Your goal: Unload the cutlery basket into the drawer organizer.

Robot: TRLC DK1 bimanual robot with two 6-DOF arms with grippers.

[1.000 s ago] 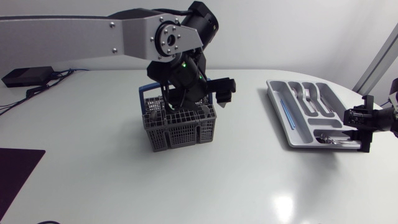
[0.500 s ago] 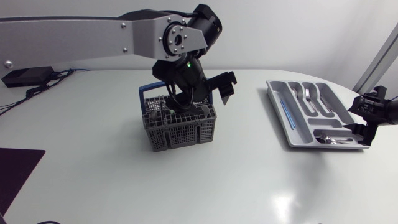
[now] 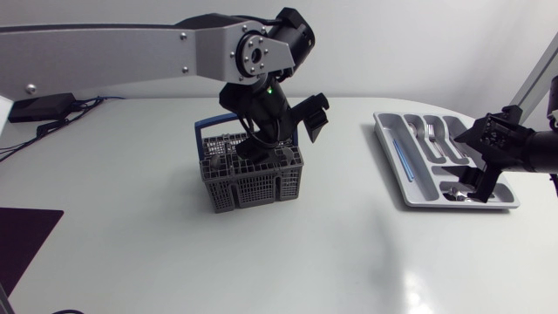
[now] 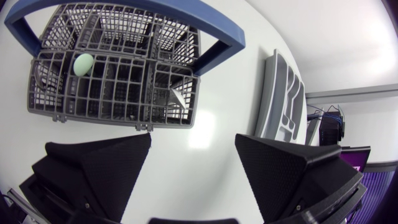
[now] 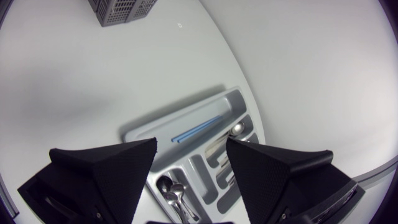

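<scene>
A white table (image 3: 174,253) carries a grey cutlery basket (image 3: 257,185) (blue-handled, standing upright) near its middle, and a grey drawer organizer (image 3: 422,174) lying flat, well apart from it, toward the right edge.

Basket (image 3: 253,179) grey plastic mesh; organizer (image 3: 386,139) smooth grey plastic; spoons (image 5: 173,190) shiny metal; table (image 3: 174,253) glossy white.

Basket (image 3: 255,183) mid-table, under left arm (image 3: 131,52); organizer (image 3: 417,194) well apart at right, cutlery (image 3: 433,133) in it.
</scene>
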